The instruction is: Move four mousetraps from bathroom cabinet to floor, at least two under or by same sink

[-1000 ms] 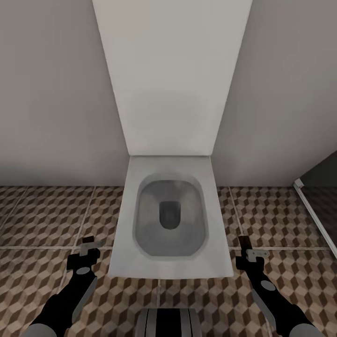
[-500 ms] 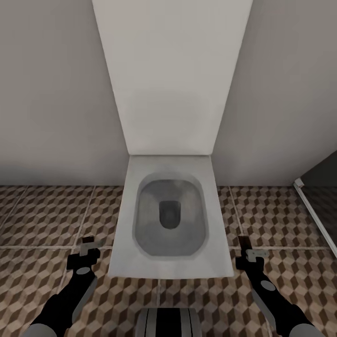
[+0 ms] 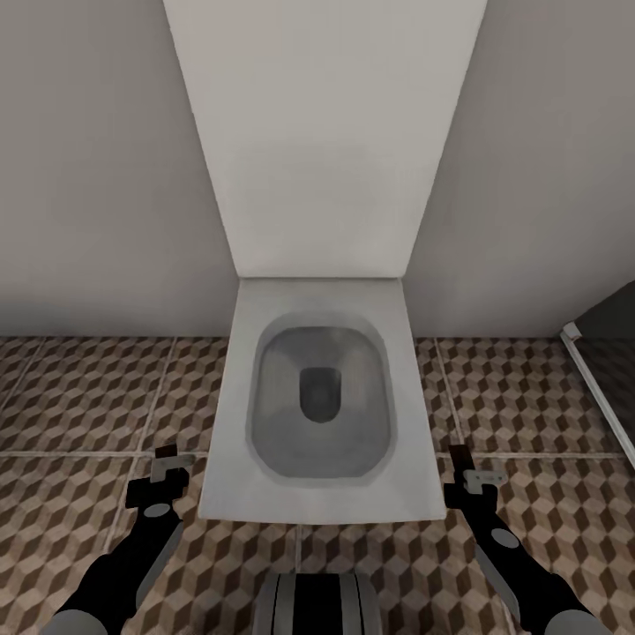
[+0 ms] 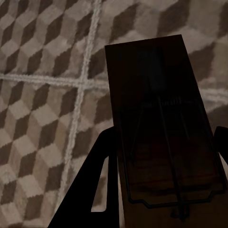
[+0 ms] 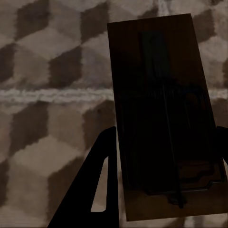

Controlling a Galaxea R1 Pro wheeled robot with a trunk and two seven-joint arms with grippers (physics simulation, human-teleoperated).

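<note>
Nearer the toilet (image 3: 319,414) now, mousetraps (image 4: 161,123) in both hands

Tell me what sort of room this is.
A bathroom, most likely: a white toilet stands against a plain wall, on a floor of cube-patterned tiles, with what looks like a glass shower panel's edge at one side.

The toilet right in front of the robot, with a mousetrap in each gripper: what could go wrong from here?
1. The open toilet sits between both arms; a trap released inward might land in its bowl rather than on the bathroom floor.
2. No sink shows here, so the left mousetrap and right mousetrap dropped now may miss the sink requirement.
</note>
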